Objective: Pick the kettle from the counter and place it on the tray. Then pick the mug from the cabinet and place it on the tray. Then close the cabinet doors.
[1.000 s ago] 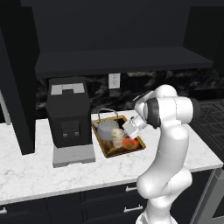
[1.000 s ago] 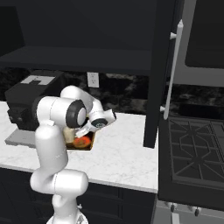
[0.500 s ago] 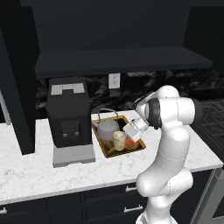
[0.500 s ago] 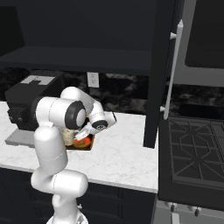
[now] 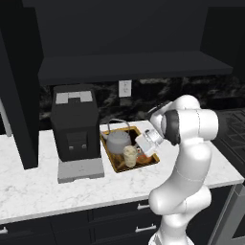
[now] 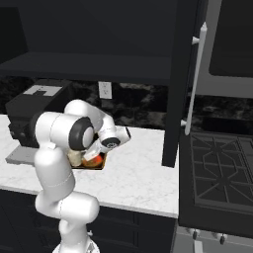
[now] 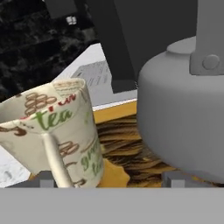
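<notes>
The cream mug (image 7: 57, 131) stands on the tray (image 7: 118, 111), tilted in the hand view, close to the left fingertip (image 7: 43, 178). My gripper (image 7: 108, 179) is open, its jaws wide apart around the mug's base. The grey kettle (image 7: 183, 118) sits on the tray behind and slightly left of the mug. From the left base view, the kettle (image 5: 117, 141) and mug (image 5: 129, 154) share the gold-rimmed tray (image 5: 145, 162), with the gripper (image 5: 138, 148) right beside the mug. The cabinet (image 5: 129, 67) above is open; its right door (image 6: 178, 84) swings out over the counter (image 6: 133, 173).
A big black coffee machine (image 5: 75, 123) stands left of the tray. The left cabinet door (image 5: 19, 95) juts out over the counter's (image 5: 48, 186) left end. A stove (image 6: 217, 173) lies right of the counter, and dark drawers (image 5: 115, 220) run below.
The gripper's jaws have opened and let go of the mug, which now stands on the tray beside the kettle. The arm has barely moved.
</notes>
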